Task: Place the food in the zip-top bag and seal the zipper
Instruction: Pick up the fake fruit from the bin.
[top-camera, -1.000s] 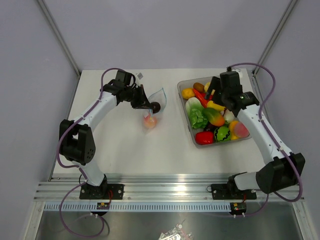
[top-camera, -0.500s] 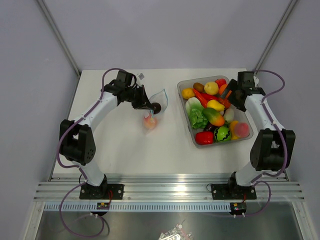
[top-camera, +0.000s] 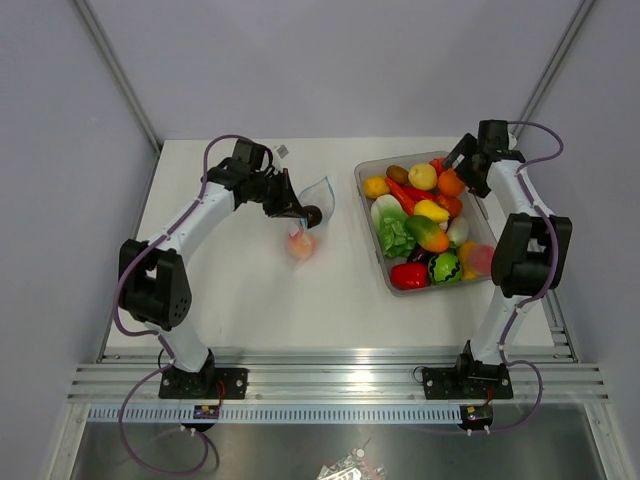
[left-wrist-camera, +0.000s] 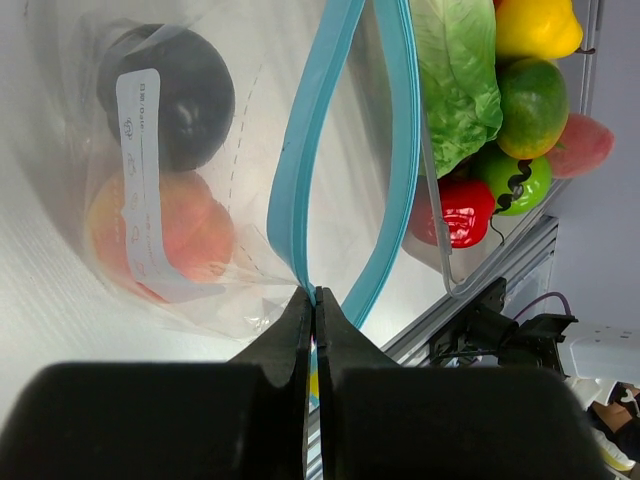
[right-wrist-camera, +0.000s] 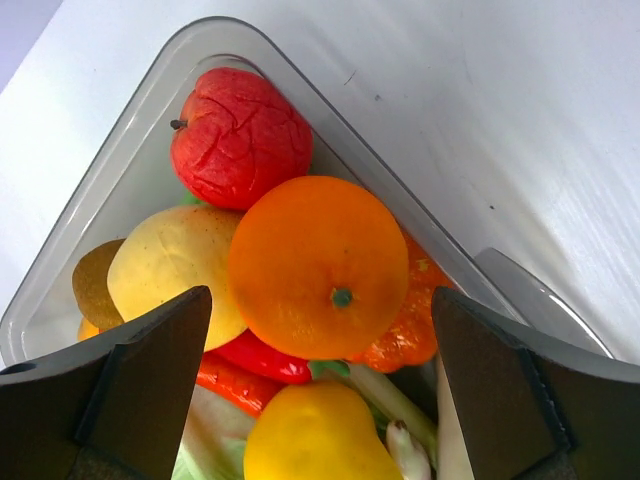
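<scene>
My left gripper (top-camera: 292, 204) (left-wrist-camera: 313, 300) is shut on the light blue zipper (left-wrist-camera: 300, 170) of the clear zip-top bag (top-camera: 305, 215), holding its mouth open above the table. Inside the bag lie a pink-yellow peach (left-wrist-camera: 160, 235) (top-camera: 300, 241) and a dark round fruit (left-wrist-camera: 175, 95). My right gripper (top-camera: 452, 172) (right-wrist-camera: 320, 330) is open, its fingers (right-wrist-camera: 150, 350) wide on either side of a round orange (right-wrist-camera: 318, 265) (top-camera: 450, 182) in the far corner of the clear tray (top-camera: 372, 165). The orange rests on other food.
The tray (right-wrist-camera: 120, 170) holds a red apple (right-wrist-camera: 240, 135), a yellow pear-like fruit (right-wrist-camera: 170, 265), a yellow bell pepper, green lettuce (top-camera: 395, 235) (left-wrist-camera: 455, 80), a red pepper (top-camera: 408, 275) and several more toys. The table's far and right edges lie near the tray.
My right arm swung from over the tray's middle to its far right corner, above the orange. The left gripper and the bag stayed in place.
</scene>
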